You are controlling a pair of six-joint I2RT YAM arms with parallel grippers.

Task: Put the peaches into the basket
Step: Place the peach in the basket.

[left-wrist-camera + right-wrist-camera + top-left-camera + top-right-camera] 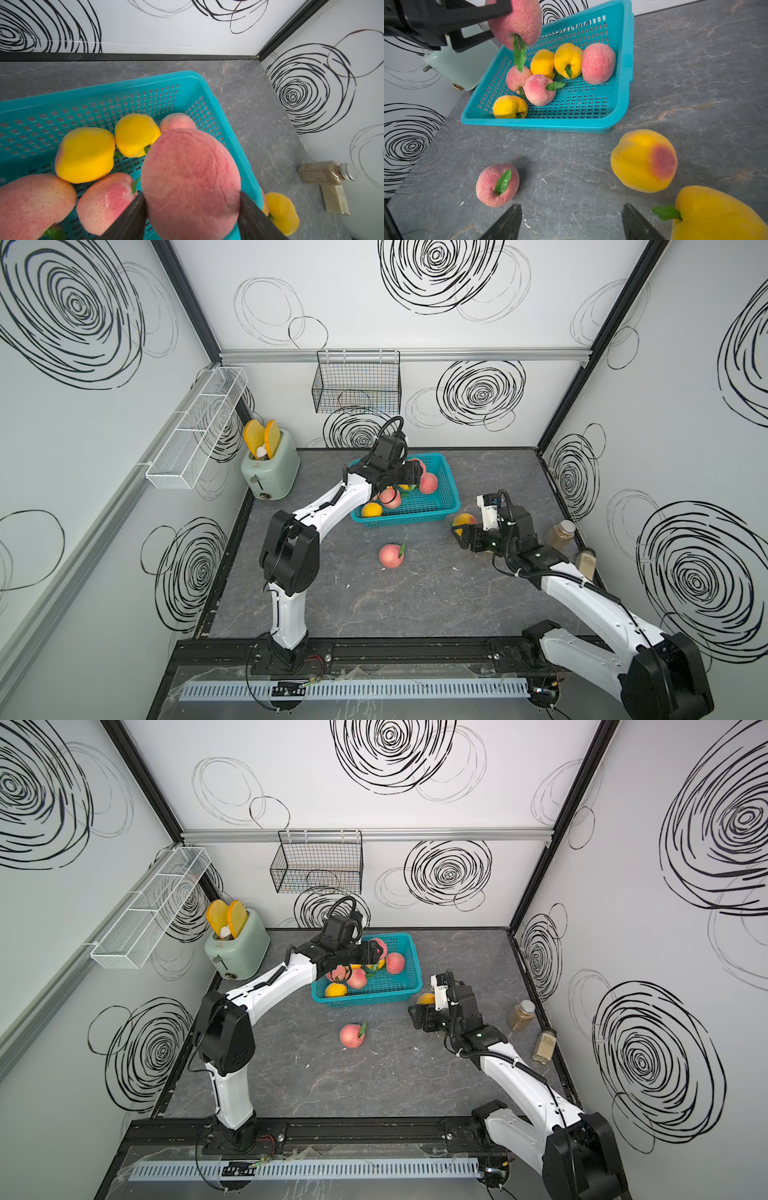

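Observation:
The teal basket [446, 485] stands at the back middle of the table, with several pink and yellow peaches inside [569, 60]. My left gripper [191, 197] hangs over the basket, shut on a pink peach [191, 178] whose leaf [519, 54] points down. Both of its fingers press on the fruit's sides. A pink peach [390, 556] lies alone on the table in front of the basket. Two yellow peaches [641, 162] [716, 214] lie by the basket's right front corner. My right gripper [571, 205] is open and empty, low over the table between the lone pink peach [497, 185] and the yellow ones.
A mint toaster [270, 472] holding orange toast slices stands at the back left. Two spice jars [559, 535] [585, 562] stand by the right wall behind my right arm. A black wire basket [357, 385] and a white mesh rack [195, 431] hang on the walls.

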